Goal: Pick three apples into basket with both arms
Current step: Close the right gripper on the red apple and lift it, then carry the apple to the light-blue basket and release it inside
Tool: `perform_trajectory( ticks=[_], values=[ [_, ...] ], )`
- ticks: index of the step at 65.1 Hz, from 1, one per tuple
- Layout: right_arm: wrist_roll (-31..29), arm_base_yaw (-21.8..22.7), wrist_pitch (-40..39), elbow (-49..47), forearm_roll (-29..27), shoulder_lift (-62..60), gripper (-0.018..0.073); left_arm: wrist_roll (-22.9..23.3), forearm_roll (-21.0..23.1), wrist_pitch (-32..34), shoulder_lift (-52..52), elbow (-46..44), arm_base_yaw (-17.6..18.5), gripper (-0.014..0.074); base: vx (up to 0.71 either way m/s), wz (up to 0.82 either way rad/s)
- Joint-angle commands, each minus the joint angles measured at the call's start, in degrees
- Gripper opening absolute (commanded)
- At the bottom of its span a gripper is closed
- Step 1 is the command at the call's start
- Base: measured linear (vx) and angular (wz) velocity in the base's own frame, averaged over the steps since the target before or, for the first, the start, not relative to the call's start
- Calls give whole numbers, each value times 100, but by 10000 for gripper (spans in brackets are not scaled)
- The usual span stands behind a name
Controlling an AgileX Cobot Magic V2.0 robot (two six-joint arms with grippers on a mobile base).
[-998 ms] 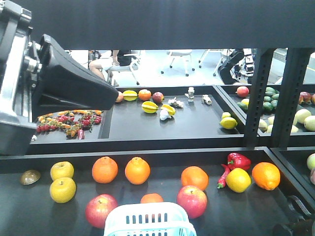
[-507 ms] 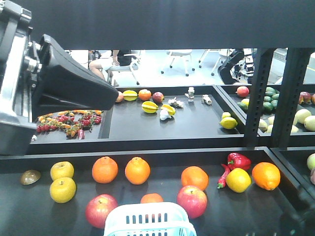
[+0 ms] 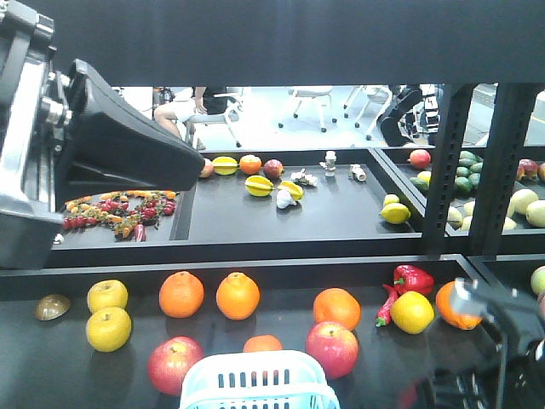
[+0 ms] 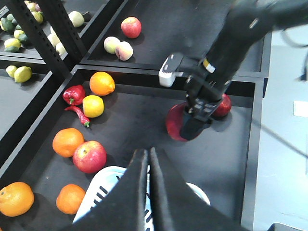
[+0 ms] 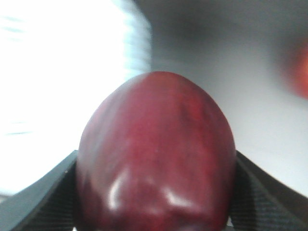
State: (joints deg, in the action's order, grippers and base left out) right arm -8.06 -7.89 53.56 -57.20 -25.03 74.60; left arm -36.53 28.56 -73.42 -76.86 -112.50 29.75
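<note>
Toward the right end of the front bench (image 4: 139, 120), the right pincer (image 4: 192, 126) is clamped on a dark red apple (image 4: 174, 126). The right wrist view shows that fruit wedged between the two black fingers (image 5: 43, 199) and filling most of the picture. Whether it touches the bench or hangs just clear of it I cannot tell. A second apple (image 4: 224, 106) lies just behind the right arm (image 4: 226, 53), partly hidden by it. The aqua basket (image 4: 96, 202) stands at the near edge of the bench, with the held apple near its right side and outside it. Above the basket hangs the left pincer (image 4: 147, 155), its fingers pressed together with nothing between them. A blushed apple (image 4: 89, 156) lies just beside the basket's far rim, with an orange (image 4: 67, 142) close against it. From the front, a further red apple (image 3: 174, 365) sits at the basket's left corner, and the right arm is only a blur at the lower right. A red pepper (image 4: 73, 95) lies well beyond the blushed apple.
</note>
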Motion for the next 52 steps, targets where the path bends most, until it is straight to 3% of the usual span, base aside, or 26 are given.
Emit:
perform_trajectory(
  ticks=[1, 18, 32, 40, 52],
  values=[
    [-586, -5, 269, -204, -1003, -324, 300, 59, 205, 196, 113, -137, 26, -8, 0, 0],
    [-1410, -5, 475, -197, -2173, -190, 290, 59, 205, 196, 113, -137, 26, -8, 0, 0],
    [-1836, -21, 473, -197, -2636, 294, 290, 59, 205, 196, 113, -137, 26, -8, 0, 0],
    [-1868, -360, 202, -197, -2545, 531, 291, 59, 205, 196, 113, -137, 26, -8, 0, 0],
    [-2062, -1289, -602, -197, -2197, 916, 317, 59, 205, 196, 113, -137, 26, -8, 0, 0]
  ],
)
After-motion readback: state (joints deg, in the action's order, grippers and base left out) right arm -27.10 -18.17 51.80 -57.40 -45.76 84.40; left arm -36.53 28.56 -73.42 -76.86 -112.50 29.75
